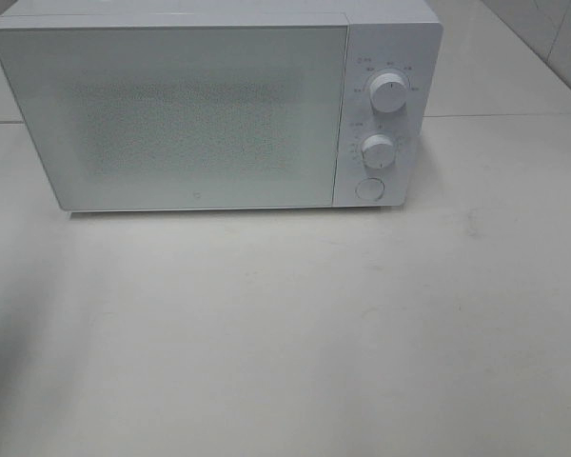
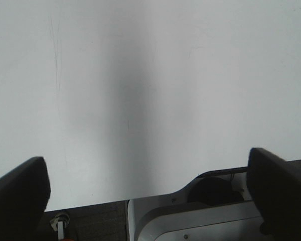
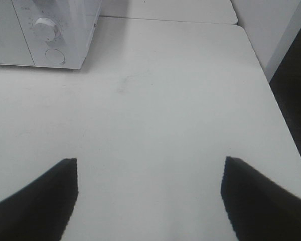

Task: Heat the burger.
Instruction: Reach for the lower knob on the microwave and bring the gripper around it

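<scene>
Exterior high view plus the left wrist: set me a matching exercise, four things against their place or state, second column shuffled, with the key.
Column one:
1. microwave door
2. upper knob
3. round button
4. left gripper

Column two:
A. open, holding nothing
B. shut
C. at the bottom of the control panel
D. at the top of the control panel

Pairs: 1-B, 2-D, 3-C, 4-A.
</scene>
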Robot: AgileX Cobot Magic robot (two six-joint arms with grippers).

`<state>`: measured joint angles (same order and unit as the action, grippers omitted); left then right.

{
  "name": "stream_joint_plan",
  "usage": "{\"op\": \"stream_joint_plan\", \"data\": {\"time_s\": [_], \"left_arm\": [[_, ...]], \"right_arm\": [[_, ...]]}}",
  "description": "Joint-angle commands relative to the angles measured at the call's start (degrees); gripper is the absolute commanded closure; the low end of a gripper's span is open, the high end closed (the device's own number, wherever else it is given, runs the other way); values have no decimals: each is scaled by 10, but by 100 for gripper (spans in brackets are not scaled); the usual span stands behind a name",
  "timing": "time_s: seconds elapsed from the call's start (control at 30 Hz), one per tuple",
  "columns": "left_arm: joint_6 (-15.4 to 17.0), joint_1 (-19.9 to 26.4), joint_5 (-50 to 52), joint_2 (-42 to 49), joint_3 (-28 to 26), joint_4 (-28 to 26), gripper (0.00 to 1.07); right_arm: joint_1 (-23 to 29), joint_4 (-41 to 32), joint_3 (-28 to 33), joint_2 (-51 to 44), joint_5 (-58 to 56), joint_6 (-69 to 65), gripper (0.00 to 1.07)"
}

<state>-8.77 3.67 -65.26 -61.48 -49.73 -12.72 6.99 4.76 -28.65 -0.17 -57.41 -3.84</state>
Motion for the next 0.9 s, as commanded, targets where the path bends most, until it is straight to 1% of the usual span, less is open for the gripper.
{"op": "stream_joint_plan", "data": {"time_s": [0.03, 0.1, 0.13, 0.17, 0.2, 0.23, 0.3, 0.33, 0.37, 0.4, 0.43, 0.47, 0.5, 0.53, 0.57, 0.63, 0.7, 0.73, 0.8, 0.9], "left_arm": [[3, 1, 6, 36, 21, 3, 6], [10, 1, 7, 80, 48, 18, 6], [10, 1, 7, 80, 48, 18, 6], [25, 1, 13, 113, 68, 32, 6], [32, 1, 18, 131, 79, 37, 6], [32, 1, 18, 131, 79, 37, 6], [38, 1, 32, 184, 111, 48, 6], [38, 1, 32, 184, 111, 48, 6], [40, 1, 37, 220, 133, 52, 6], [40, 1, 39, 241, 143, 54, 6], [40, 1, 39, 241, 143, 54, 6], [42, 1, 46, 277, 161, 54, 6], [44, 1, 49, 297, 167, 53, 6], [44, 1, 49, 297, 167, 53, 6], [48, 1, 54, 336, 179, 53, 6], [48, 1, 57, 352, 183, 52, 6], [50, 1, 52, 401, 190, 52, 6], [50, 1, 52, 401, 190, 52, 6], [51, 1, 37, 457, 202, 51, 6], [52, 1, 37, 469, 201, 52, 6]], "right_arm": [[-3, 3, 1, -19, 5, -4, 31], [-3, 3, 1, -19, 5, -4, 31], [-3, 3, 1, -19, 5, -4, 31], [-3, 3, 1, -19, 5, -4, 31], [-3, 3, 1, -19, 5, -4, 31], [-3, 3, 1, -19, 5, -4, 31], [-3, 3, 1, -19, 5, -4, 31], [-3, 3, 1, -19, 5, -4, 31], [-3, 3, 1, -19, 5, -4, 31], [-3, 3, 1, -19, 5, -4, 31], [-3, 3, 1, -19, 5, -4, 31], [-3, 3, 1, -19, 5, -4, 31], [-3, 3, 1, -19, 5, -4, 31], [-3, 3, 1, -19, 5, -4, 31], [-3, 3, 1, -19, 5, -4, 31], [-3, 3, 1, -19, 5, -4, 31], [-3, 3, 1, -19, 5, -4, 31], [-3, 3, 1, -19, 5, -4, 31], [-3, 3, 1, -19, 5, -4, 31], [-3, 3, 1, -19, 5, -4, 31]]}}
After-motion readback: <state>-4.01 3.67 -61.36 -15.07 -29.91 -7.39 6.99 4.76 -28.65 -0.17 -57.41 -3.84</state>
